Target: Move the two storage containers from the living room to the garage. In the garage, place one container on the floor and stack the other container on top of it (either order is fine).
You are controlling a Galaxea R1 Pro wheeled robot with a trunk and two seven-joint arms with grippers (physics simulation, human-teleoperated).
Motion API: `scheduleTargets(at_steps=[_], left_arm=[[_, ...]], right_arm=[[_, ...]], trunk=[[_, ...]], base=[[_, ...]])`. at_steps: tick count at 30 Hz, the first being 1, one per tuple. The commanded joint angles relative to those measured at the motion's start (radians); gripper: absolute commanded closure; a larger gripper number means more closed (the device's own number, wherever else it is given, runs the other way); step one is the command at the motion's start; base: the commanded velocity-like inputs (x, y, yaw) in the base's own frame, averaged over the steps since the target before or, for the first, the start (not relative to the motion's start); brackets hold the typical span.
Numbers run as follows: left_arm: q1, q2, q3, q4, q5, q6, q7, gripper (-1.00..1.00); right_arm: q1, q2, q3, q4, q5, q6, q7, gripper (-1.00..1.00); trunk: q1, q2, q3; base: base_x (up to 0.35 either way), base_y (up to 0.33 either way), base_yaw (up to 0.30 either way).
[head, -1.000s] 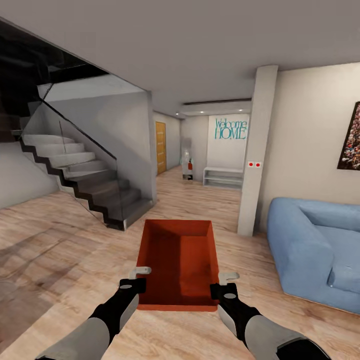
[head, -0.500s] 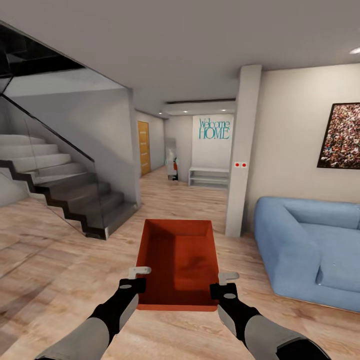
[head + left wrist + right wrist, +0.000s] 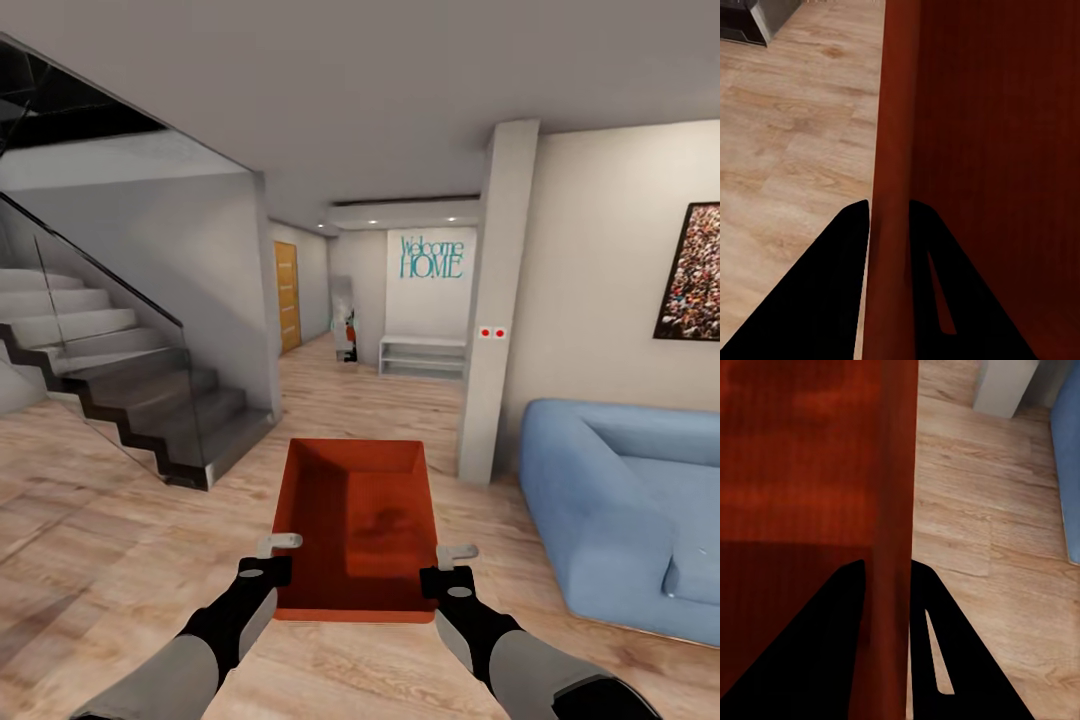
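**Container being carried through the living room**

1 storage container (image 3: 355, 525) is being held at 12 o'clock, above the wood floor (image 3: 120, 520), each side wall pinched by the left hand (image 3: 277, 556) and right hand (image 3: 447, 562). It should be kept level while the hallway (image 3: 340, 370) is being approached, steering between stairs (image 3: 130, 390) and sofa (image 3: 620, 500).

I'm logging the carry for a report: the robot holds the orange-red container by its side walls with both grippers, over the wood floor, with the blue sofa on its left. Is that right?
Not quite: the blue sofa is on the robot's right, as the head view shows. The rest holds: the left gripper and right gripper each have their jaws around a side wall of the orange-red container, above the wood floor.
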Motion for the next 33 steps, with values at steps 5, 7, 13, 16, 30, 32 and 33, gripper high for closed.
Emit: scheduleTargets(at_steps=[5, 7, 13, 16, 30, 32, 33], left_arm=[[-0.001, 0.001, 0.019, 0.0, 0.084, 0.009, 0.018, 1.0], [-0.001, 0.001, 0.019, 0.0, 0.084, 0.009, 0.018, 1.0], [-0.001, 0.001, 0.019, 0.0, 0.084, 0.009, 0.018, 1.0], [-0.001, 0.001, 0.019, 0.0, 0.084, 0.009, 0.018, 1.0], [-0.001, 0.001, 0.019, -0.001, 0.084, 0.008, 0.018, 1.0], [-0.001, 0.001, 0.019, -0.001, 0.084, 0.008, 0.018, 1.0], [-0.001, 0.001, 0.019, -0.001, 0.084, 0.008, 0.018, 1.0]], right_arm=[[-0.001, 0.025, 0.013, -0.003, 0.002, -0.012, -0.001, 1.0], [-0.001, 0.025, 0.013, -0.003, 0.001, -0.012, -0.001, 1.0], [-0.001, 0.025, 0.013, -0.003, 0.0, -0.011, -0.001, 1.0], [-0.001, 0.025, 0.013, -0.003, 0.0, -0.01, -0.001, 1.0], [-0.001, 0.025, 0.013, -0.003, 0.0, -0.013, -0.001, 1.0], [-0.001, 0.025, 0.013, -0.003, 0.0, -0.013, -0.001, 1.0], [-0.001, 0.025, 0.013, -0.003, 0.0, -0.013, -0.001, 1.0]], trunk=[[0.001, -0.001, -0.001], [0.001, -0.001, -0.001], [0.001, -0.001, -0.001], [0.001, -0.001, -0.001], [0.001, -0.001, -0.001], [0.001, -0.001, -0.001], [0.001, -0.001, -0.001]], base=[[0.323, 0.016, 0.0], [0.323, 0.003, 0.0], [0.323, 0.001, 0.0], [0.323, 0.0, -0.052], [0.323, 0.0, -0.141], [0.323, 0.0, -0.004], [0.323, 0.0, -0.002]])
